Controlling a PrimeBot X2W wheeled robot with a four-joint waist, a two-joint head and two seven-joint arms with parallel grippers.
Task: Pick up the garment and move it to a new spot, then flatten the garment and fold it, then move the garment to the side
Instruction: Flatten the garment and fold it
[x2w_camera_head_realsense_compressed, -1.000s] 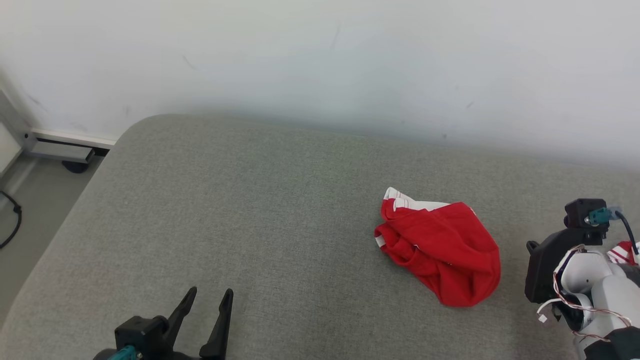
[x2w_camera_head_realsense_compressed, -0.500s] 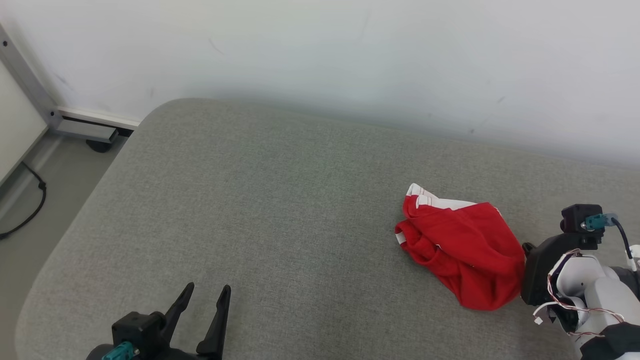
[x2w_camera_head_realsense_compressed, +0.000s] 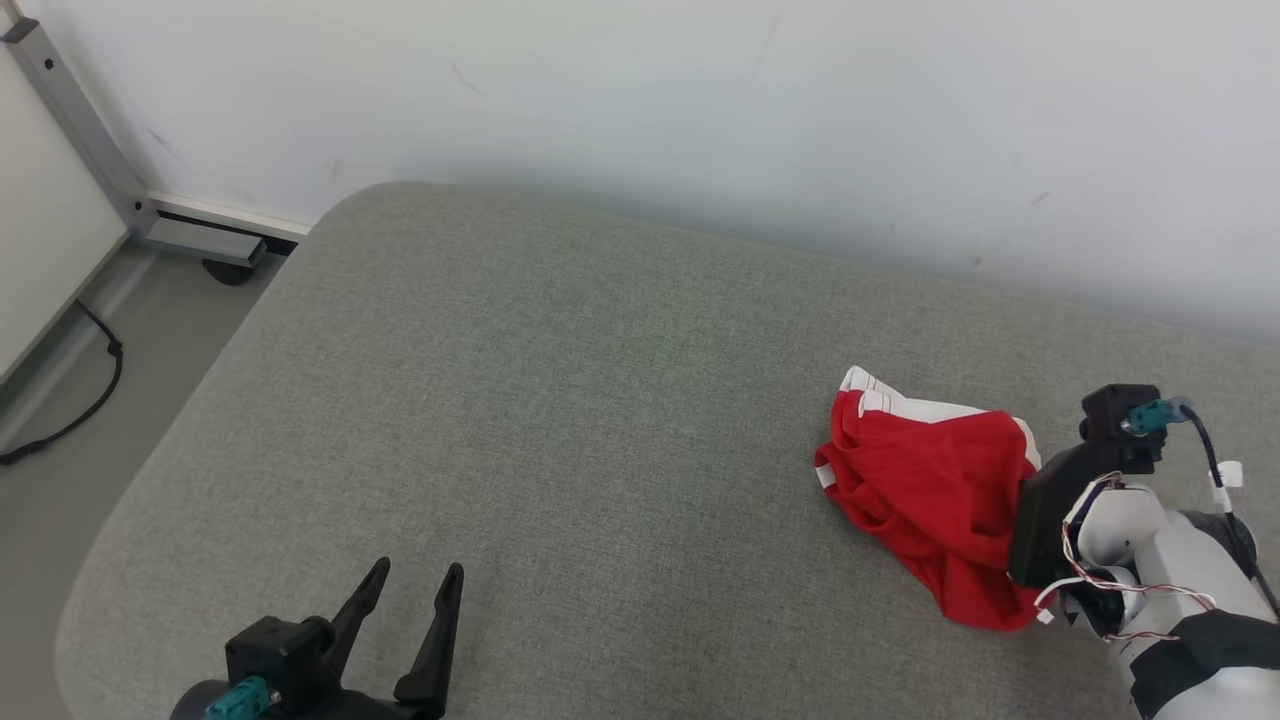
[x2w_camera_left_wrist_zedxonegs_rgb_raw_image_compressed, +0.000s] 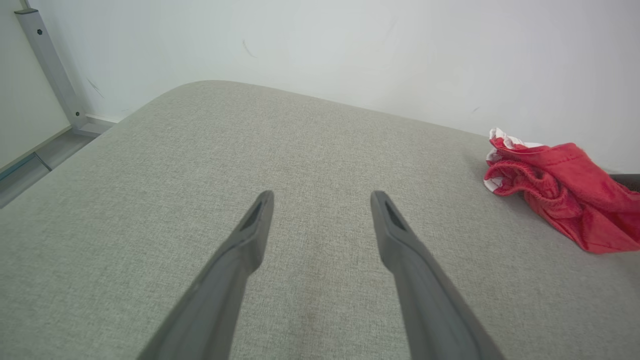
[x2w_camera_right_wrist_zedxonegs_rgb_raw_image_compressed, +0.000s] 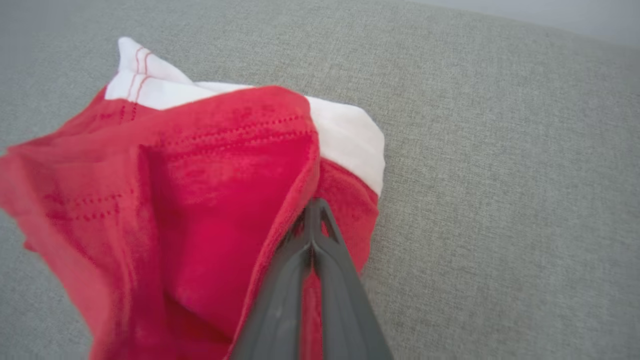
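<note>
Wrist view reveals right hand (x2w_camera_right_wrist_zedxonegs_rgb_raw_image_compressed: 313, 207) shut empty against garment (x2w_camera_right_wrist_zedxonegs_rgb_raw_image_compressed: 200, 175), a detail head view hides; left hand (x2w_camera_left_wrist_zedxonegs_rgb_raw_image_compressed: 322, 200) gapes wide.

Left claw (x2w_camera_left_wrist_zedxonegs_rgb_raw_image_compressed: 321, 196) spread wide, grey cushion (x2w_camera_left_wrist_zedxonegs_rgb_raw_image_compressed: 200, 140), red garment (x2w_camera_left_wrist_zedxonegs_rgb_raw_image_compressed: 565, 195) far right

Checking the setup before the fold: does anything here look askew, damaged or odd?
Only the garment: it lies crumpled in a heap on the grey cushion, with the right pincer shut empty against one fold. No tears or spills.
</note>
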